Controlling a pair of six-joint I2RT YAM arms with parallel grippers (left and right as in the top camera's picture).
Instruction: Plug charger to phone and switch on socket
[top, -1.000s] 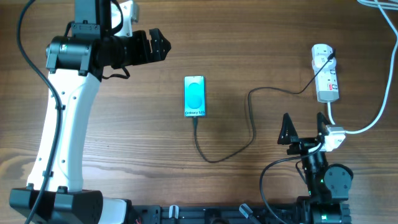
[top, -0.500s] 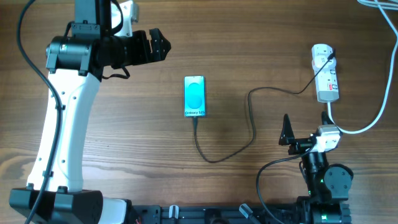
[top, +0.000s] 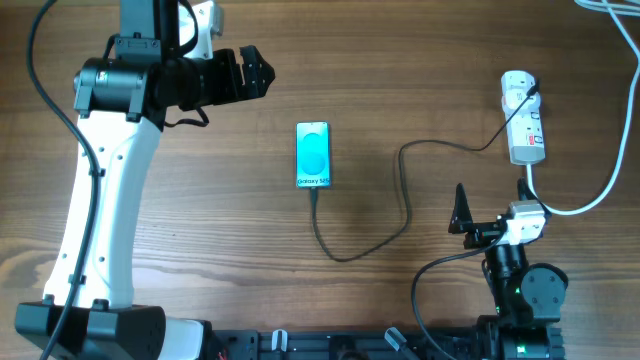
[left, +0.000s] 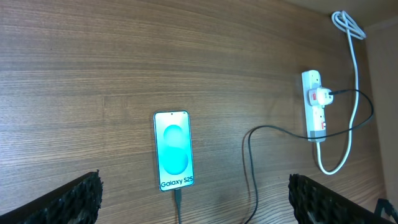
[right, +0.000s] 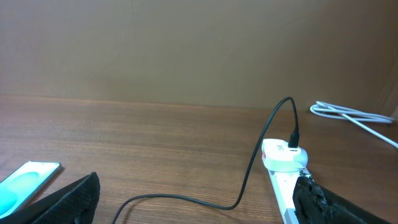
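Reaching the socket (top: 524, 125): right tool (top: 492, 222) nearer

The socket is seen close ahead of the right tool, its long axis pointing away from it; the left tool (top: 262, 72) is well apart. Both tools are seen released and empty.

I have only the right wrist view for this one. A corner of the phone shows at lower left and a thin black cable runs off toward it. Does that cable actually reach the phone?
Observer: Yes. From overhead, the charger cable loops round and ends at the short edge of the phone nearest the robot. It looks plugged in.
Operator: Where is the left hand?
Observer: The left hand is open. It sits beyond the phone and to its left, apart from it and holding nothing.
Operator: And the right hand relative to the socket?
Observer: The right hand is open. It is on the near side of the socket, with a gap between them.
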